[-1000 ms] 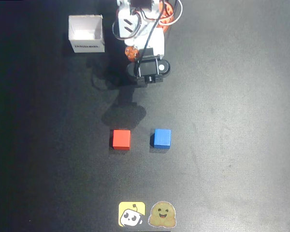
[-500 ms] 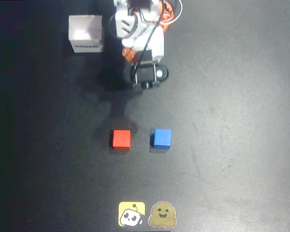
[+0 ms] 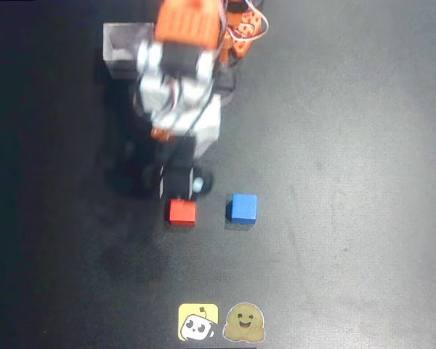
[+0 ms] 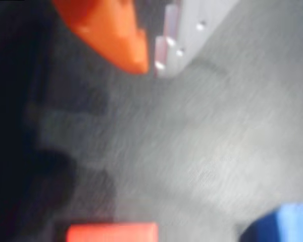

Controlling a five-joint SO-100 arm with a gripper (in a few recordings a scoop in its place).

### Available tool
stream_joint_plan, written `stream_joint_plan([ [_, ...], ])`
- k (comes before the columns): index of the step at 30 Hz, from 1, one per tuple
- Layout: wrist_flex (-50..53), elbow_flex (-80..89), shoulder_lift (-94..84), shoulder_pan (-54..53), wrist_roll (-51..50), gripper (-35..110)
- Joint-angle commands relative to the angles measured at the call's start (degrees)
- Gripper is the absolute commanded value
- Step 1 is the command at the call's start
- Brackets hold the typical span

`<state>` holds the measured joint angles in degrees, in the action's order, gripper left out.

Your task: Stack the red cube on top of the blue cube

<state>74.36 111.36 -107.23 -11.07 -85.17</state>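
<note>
The red cube (image 3: 182,212) lies on the black table, with the blue cube (image 3: 243,207) a short way to its right. My gripper (image 3: 177,189) hangs just behind the red cube's far edge, above the table, holding nothing. The blurred wrist view shows the orange finger (image 4: 113,35) and the pale finger (image 4: 174,35) with their tips close together, so my gripper (image 4: 150,65) looks shut. In that view the red cube (image 4: 111,233) is at the bottom edge and the blue cube (image 4: 285,224) in the bottom right corner.
A white open box (image 3: 120,51) stands at the back left, partly hidden by the arm. Two stickers (image 3: 221,322) lie at the table's front edge. The arm's shadow falls left of the red cube.
The arm has swung forward from the back of the table. The gripper has moved down the picture to just behind the red cube. Both cubes stay where they were.
</note>
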Motion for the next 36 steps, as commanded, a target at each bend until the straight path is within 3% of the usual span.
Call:
stream_joint_plan([
  [1, -1.8, -5.1, 5.2, -0.8, 0.2, 0],
  [10, -3.3, -11.2, 16.8, -0.7, 0.2, 0],
  [19, -3.2, -12.0, 17.5, -0.3, 0.0, 14],
  [36, -6.6, -12.5, 21.2, 3.3, -2.4, 24],
])
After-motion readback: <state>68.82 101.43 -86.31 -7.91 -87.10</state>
